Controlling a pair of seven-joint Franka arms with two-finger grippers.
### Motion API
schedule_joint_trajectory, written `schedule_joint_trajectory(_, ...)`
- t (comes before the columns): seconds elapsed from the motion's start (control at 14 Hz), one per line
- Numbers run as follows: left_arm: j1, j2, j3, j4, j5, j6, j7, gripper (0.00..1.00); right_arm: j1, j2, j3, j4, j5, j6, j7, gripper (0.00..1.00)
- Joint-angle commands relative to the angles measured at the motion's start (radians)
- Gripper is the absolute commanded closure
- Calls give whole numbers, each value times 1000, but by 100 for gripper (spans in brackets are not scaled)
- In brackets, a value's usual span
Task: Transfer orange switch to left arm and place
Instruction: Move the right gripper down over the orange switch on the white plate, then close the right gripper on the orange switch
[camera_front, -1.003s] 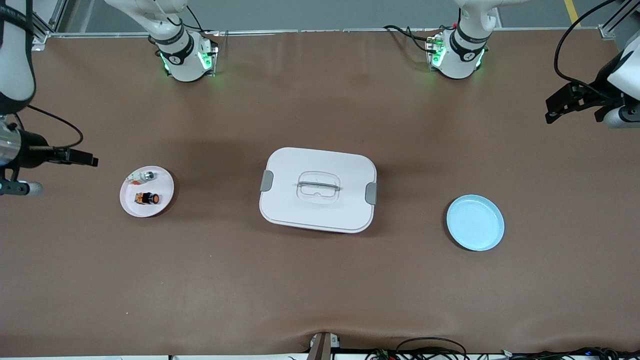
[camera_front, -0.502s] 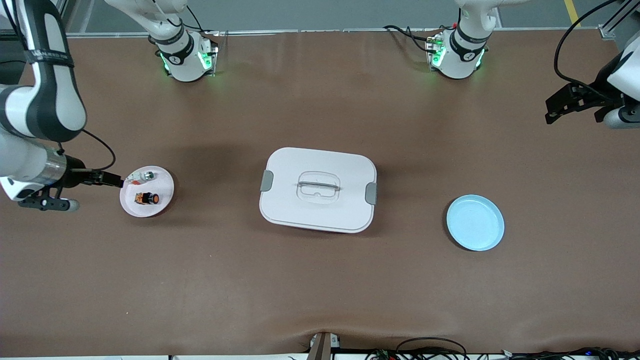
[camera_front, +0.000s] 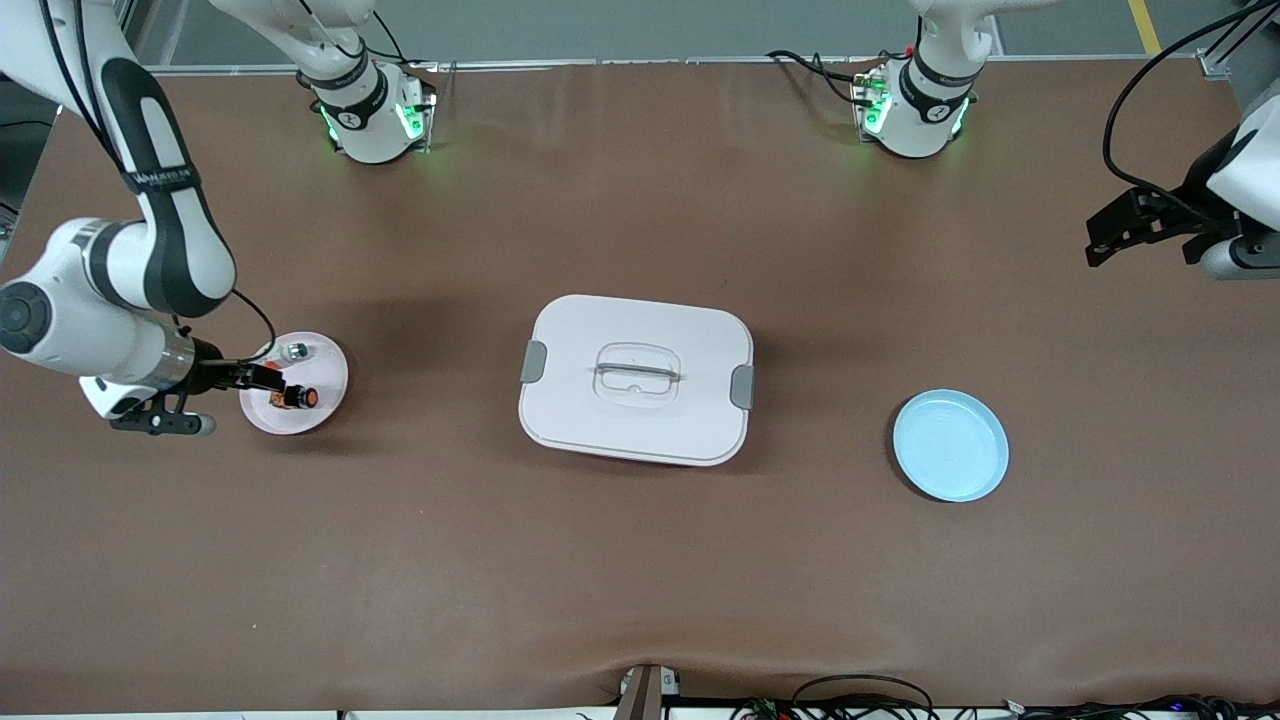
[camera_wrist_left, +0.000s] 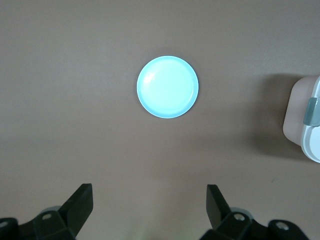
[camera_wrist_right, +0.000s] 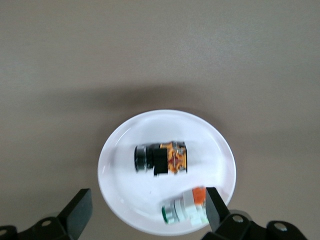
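The orange switch (camera_front: 295, 397) lies on its side on a small white plate (camera_front: 325, 372) toward the right arm's end of the table. In the right wrist view the orange switch (camera_wrist_right: 161, 158) sits mid-plate, just ahead of the fingers. My right gripper (camera_front: 265, 378) hovers over the plate's edge, open and holding nothing (camera_wrist_right: 147, 210). The box (camera_front: 636, 378), white with grey latches, stands shut at the table's middle. My left gripper (camera_front: 1145, 240) hangs open and empty (camera_wrist_left: 150, 202) over bare table at the left arm's end.
A silver-white part with a green spot (camera_front: 295, 351) shares the white plate; in the right wrist view this part (camera_wrist_right: 185, 211) lies by one fingertip. A light-blue plate (camera_front: 950, 445) sits between the box and the left arm's end, the same blue plate (camera_wrist_left: 167, 87) showing ahead of the left gripper.
The right arm has swung in from the table's end and brought its open gripper over the white plate's edge. The left gripper has barely shifted.
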Motion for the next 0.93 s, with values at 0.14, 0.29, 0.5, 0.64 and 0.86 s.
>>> schedule_joint_trajectory(0.14,-6,-3,-9,6,2,-1,-11,0,-15,81,9,5,12,50,-18,0)
schedule_joint_trajectory(0.29,-4,-12,-11,9,2,-6,-4,0,-18,96,9,3,12,51,-18,0)
schedule_joint_trajectory(0.5,-4,-12,-11,8,2,-13,-5,0,-18,110,9,3,12,51,-30,0)
schedule_joint_trajectory(0.64,-6,-13,-13,11,2,-15,3,0,-19,133,9,5,12,58,-38,0)
schedule_joint_trajectory(0.86,-3,-27,-13,12,2,-27,9,0,-18,150,9,8,12,64,-38,0)
